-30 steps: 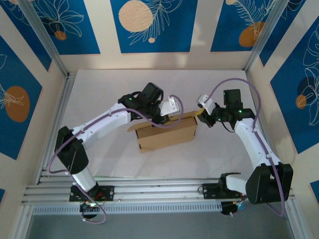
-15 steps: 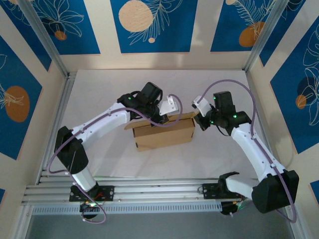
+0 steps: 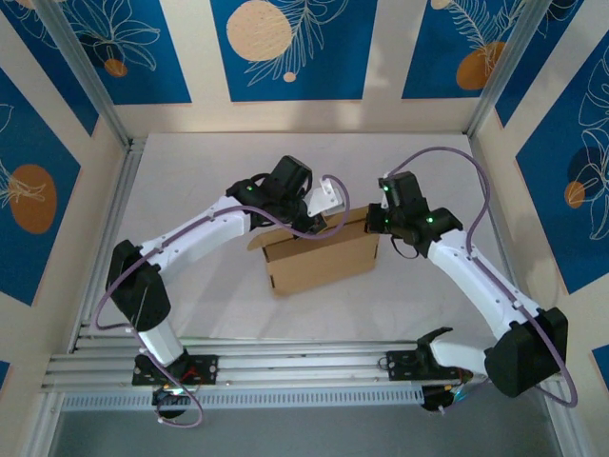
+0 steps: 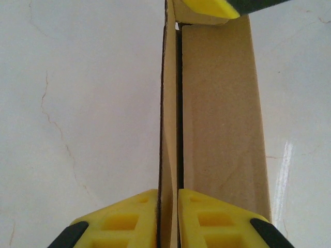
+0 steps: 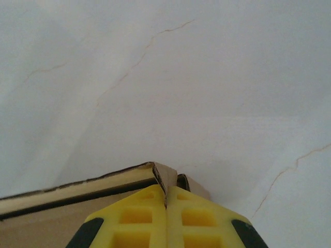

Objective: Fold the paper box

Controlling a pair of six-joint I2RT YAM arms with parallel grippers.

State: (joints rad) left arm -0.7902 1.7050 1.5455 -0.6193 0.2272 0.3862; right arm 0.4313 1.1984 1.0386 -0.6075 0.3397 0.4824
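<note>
Near the middle of the white table [image 3: 209,171], a plain brown cardboard paper box [image 3: 319,259] is seen with its walls raised into a shallow rectangular form. Its long side is laid roughly across the top view and turned slightly. A small flap is seen sticking out at its far left corner. The left gripper [image 3: 322,227] is placed at the far long wall of the box, and the right gripper [image 3: 374,221] is set at the far right corner.

From the left wrist, the paper box [image 4: 220,103] is viewed along its length, with the white table [image 4: 77,103] on either side. A thin upright wall edge is flanked by the two yellow fingers [image 4: 124,219] of the left gripper [image 4: 168,199]. The jaws are set narrow, one on each side of that wall. A thin dark line is visible beside the cardboard, so it cannot be told whether the wall is actually pinched. At the far end of the box, a yellow fingertip [image 4: 207,6] of the other arm is seen against the cardboard.

From the right wrist, the yellow fingers [image 5: 129,219] of the right gripper [image 5: 166,190] are pressed together with no gap between them. Their tips are set against the folded corner of the paper box [image 5: 46,225], above the white table [image 5: 155,77]. Whether a flap edge is caught between the tips cannot be told.
</note>
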